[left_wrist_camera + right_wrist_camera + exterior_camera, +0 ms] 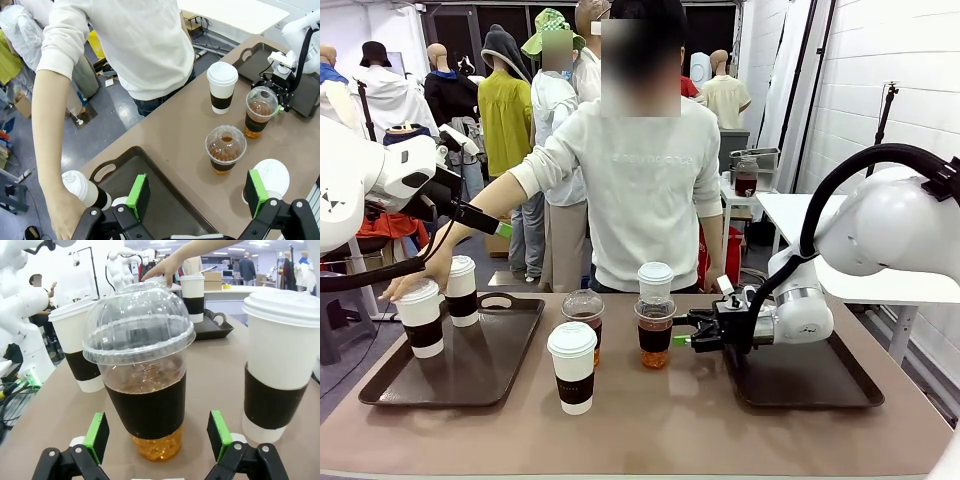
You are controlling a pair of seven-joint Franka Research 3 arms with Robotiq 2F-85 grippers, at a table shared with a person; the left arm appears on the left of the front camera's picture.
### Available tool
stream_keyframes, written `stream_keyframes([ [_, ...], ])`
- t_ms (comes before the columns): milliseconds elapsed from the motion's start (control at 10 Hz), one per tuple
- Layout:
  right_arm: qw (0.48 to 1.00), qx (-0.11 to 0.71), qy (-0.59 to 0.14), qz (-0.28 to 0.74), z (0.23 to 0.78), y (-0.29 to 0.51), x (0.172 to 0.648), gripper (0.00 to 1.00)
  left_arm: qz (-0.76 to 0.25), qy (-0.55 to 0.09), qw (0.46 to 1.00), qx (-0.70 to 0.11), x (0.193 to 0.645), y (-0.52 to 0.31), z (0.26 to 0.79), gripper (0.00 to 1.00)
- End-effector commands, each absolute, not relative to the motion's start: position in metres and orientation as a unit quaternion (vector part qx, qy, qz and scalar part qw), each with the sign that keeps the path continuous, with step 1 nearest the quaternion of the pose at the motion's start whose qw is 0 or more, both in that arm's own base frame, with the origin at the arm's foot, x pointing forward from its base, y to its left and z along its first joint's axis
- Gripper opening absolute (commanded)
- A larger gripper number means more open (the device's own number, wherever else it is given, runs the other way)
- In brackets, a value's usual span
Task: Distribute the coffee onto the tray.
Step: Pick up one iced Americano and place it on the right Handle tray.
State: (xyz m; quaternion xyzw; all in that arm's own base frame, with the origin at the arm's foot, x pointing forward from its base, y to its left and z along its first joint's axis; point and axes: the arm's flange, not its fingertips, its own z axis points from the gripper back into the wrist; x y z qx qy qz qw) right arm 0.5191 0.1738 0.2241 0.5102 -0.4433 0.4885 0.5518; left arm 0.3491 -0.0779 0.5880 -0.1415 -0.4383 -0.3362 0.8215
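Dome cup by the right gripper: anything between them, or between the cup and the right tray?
Nothing visible. The open right gripper faces the dome cup, gap clear. The right tray behind it shows no load. A paper cup stands just beyond the dome cup, off that line.

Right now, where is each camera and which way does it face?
Front: on the robot's side, facing the person across the table; left arm and right arm show.
Left wrist: above the left tray, looking down; open left gripper shows.
Right wrist: low, facing the clear cup; open right gripper shows.
Shared: all three show that cup.
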Motion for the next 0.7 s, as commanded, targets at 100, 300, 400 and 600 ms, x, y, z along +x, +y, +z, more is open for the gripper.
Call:
stream_keyframes([
  [100,0.55,0.511,-0.44,0.492,0.22,0.187,0.524,1.0,-0.338,-0.436,0.821,-0.147,0.348,-0.078,0.588,1.0],
  [300,0.548,0.517,-0.436,0.493,0.22,0.191,0.524,1.0,-0.338,-0.436,0.821,-0.147,0.348,-0.078,0.588,1.0],
  [400,0.546,0.518,-0.433,0.495,0.22,0.194,0.524,1.0,-0.338,-0.436,0.821,-0.147,0.348,-0.078,0.588,1.0],
  [600,0.544,0.524,-0.428,0.497,0.221,0.2,0.524,1.0,-0.338,-0.436,0.821,-0.147,0.348,-0.078,0.588,1.0],
])
